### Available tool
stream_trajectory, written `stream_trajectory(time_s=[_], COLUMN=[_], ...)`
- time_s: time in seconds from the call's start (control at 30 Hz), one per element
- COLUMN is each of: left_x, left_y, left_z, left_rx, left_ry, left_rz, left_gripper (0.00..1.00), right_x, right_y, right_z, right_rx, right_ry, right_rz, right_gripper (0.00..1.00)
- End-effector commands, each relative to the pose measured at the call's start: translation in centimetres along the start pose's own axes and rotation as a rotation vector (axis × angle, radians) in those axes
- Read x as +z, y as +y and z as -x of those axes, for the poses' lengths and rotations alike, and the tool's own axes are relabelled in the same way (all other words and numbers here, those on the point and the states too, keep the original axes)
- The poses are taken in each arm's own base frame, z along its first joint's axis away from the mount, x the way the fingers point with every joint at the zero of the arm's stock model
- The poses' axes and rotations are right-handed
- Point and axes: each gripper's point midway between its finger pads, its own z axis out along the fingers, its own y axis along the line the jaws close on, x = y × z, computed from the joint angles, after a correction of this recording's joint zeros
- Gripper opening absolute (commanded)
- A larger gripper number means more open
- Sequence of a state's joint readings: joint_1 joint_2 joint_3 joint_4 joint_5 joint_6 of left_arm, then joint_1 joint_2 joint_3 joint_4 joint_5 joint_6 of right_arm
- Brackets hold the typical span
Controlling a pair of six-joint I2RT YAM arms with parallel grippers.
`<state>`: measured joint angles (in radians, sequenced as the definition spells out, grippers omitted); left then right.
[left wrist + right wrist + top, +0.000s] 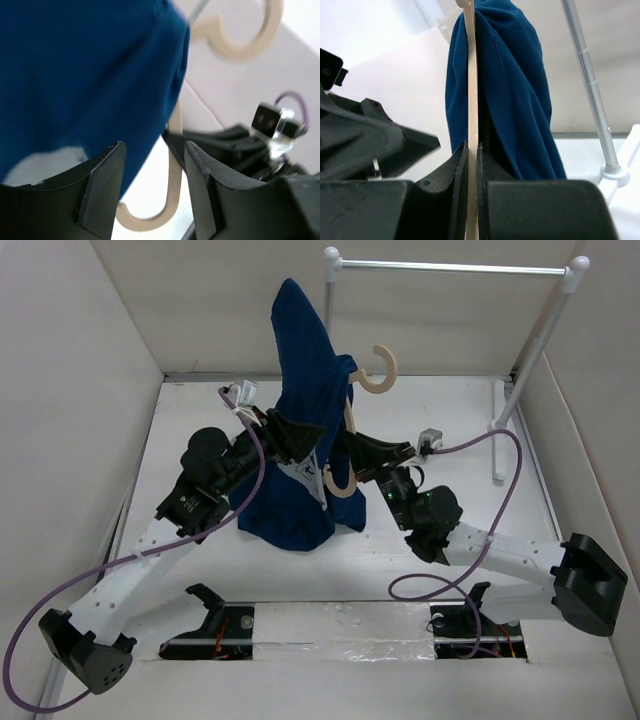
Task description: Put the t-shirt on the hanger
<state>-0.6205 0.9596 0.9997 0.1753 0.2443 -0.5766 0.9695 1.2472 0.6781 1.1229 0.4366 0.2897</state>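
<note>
The dark blue t-shirt (300, 380) hangs in a tall bunch over the beige hanger (381, 371), which is held up on end above the table; its hook sticks out to the right. Part of the white print (305, 477) shows low on the cloth. My right gripper (352, 447) is shut on the hanger's thin frame (471, 75), with the shirt (515, 100) draped left of it. My left gripper (316, 432) is open beside the shirt (75, 75). The shirt's edge and the hanger's curved end (175, 170) lie between its fingers (102, 180) in the left wrist view.
A rack with white posts (530, 360) and a silver bar (450, 268) stands at the back right, its post also in the right wrist view (585, 75). White walls close in the table on the left, back and right. Purple cables trail from both wrists.
</note>
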Motion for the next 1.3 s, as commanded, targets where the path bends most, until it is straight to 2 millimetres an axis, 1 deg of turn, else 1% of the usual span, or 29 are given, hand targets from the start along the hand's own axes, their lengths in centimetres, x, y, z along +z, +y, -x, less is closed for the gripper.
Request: stream_trajectory(time_s=[0.0,0.03,0.1,0.13,0.17,0.2,0.27,0.3,0.33,0.37,0.47,0.53,0.6,0.63,0.67,0.7,0.73,0.77,0.83,0.93,0.97,1.03,1.07,1.1,1.13,1.17,1.2,1.23,1.27], left_x=[-1.5,-1.2,-0.7,0.2,0.3,1.1,1.8,2.1,3.0,3.4,4.6,5.3,5.7,5.8,5.9,6.0,6.3,6.3,6.1,5.6,5.6,5.8,5.8,5.8,5.2,4.8,4.4,3.3,2.8], left_y=[-2.0,-2.2,-2.5,-2.5,-3.2,-3.2,-3.0,-3.2,-2.3,-2.0,-0.7,0.3,0.7,1.3,0.9,1.2,0.7,0.4,0.6,1.2,1.3,1.6,1.7,2.1,2.4,3.0,3.9,4.0,4.4], left_z=[6.0,7.1,7.8,7.6,8.5,8.4,8.7,9.3,9.0,9.0,8.5,8.2,8.0,8.2,8.6,8.1,7.6,7.6,6.7,6.0,5.9,5.4,5.4,5.1,5.5,5.9,5.3,6.3,6.4], left_rx=[0.045,0.039,0.035,0.032,0.034,0.027,0.03,0.036,0.036,0.034,0.03,0.027,0.027,0.025,0.026,0.023,0.021,0.022,0.017,0.022,0.023,0.031,0.034,0.032,0.036,0.037,0.039,0.039,0.044], left_ry=[-0.184,-0.213,-0.226,-0.213,-0.232,-0.223,-0.228,-0.237,-0.229,-0.228,-0.216,-0.217,-0.219,-0.241,-0.264,-0.257,-0.236,-0.24,-0.225,-0.226,-0.225,-0.207,-0.204,-0.195,-0.218,-0.241,-0.244,-0.29,-0.303], left_rz=[0.021,0.035,0.027,0.023,0.0,-0.003,0.004,0.007,0.036,0.049,0.092,0.126,0.128,0.153,0.133,0.128,0.096,0.073,0.059,0.072,0.073,0.082,0.089,0.104,0.129,0.161,0.194,0.223,0.242], left_gripper=[0.47,0.49,0.51,0.52,0.53,0.53,0.54,0.55,0.56,0.58,0.6,0.61,0.61,0.61,0.6,0.56,0.51,0.48,0.48,0.4,0.35,0.29,0.14,0.12,0.12,0.18,0.23,0.29,0.43], right_x=[-0.9,-1.0,-1.5,-1.8,-2.1,-2.5,-2.9,-3.1,-3.5,-3.7,-4.2,-4.3,-4.4,-4.4,-4.4,-4.4,-4.3,-4.3,-4.2,-4.2,-4.3,-4.2,-4.2,-4.3,-4.3,-4.5,-4.6,-4.7,-4.9], right_y=[0.9,0.8,1.0,1.1,1.1,1.2,1.3,1.2,1.3,1.3,1.1,1.1,1.2,1.2,1.2,1.2,1.2,1.0,0.7,0.7,0.7,0.9,1.1,1.1,1.1,1.1,1.0,0.6,0.7], right_z=[3.9,3.3,2.4,2.4,2.3,2.0,2.3,2.3,2.0,2.6,2.9,3.0,2.9,2.8,2.7,2.5,2.5,2.3,2.4,2.5,2.5,2.6,2.8,3.0,3.2,3.5,3.7,3.7,3.9], right_rx=[0.07,0.064,0.048,0.054,0.051,0.044,0.049,0.046,0.044,0.044,0.04,0.039,0.033,0.031,0.031,0.031,0.031,0.029,0.033,0.04,0.044,0.048,0.05,0.05,0.054,0.056,0.059,0.055,0.061], right_ry=[-0.141,-0.114,-0.083,-0.088,-0.087,-0.075,-0.076,-0.076,-0.063,-0.074,-0.07,-0.067,-0.06,-0.053,-0.05,-0.048,-0.047,-0.045,-0.054,-0.053,-0.054,-0.054,-0.057,-0.061,-0.062,-0.061,-0.06,-0.053,-0.052], right_rz=[0.043,0.044,0.052,0.055,0.051,0.05,0.053,0.05,0.055,0.053,0.054,0.054,0.066,0.065,0.067,0.063,0.06,0.055,0.036,0.033,0.034,0.043,0.049,0.052,0.051,0.045,0.042,0.032,0.035], right_gripper=[0.0,0.0,0.0,0.0,0.0,0.0,0.0,0.0,0.0,0.0,0.0,0.0,0.0,0.0,0.0,0.0,0.0,0.0,0.0,0.0,0.0,0.0,0.0,0.0,0.0,0.0,0.0,0.0,0.0])
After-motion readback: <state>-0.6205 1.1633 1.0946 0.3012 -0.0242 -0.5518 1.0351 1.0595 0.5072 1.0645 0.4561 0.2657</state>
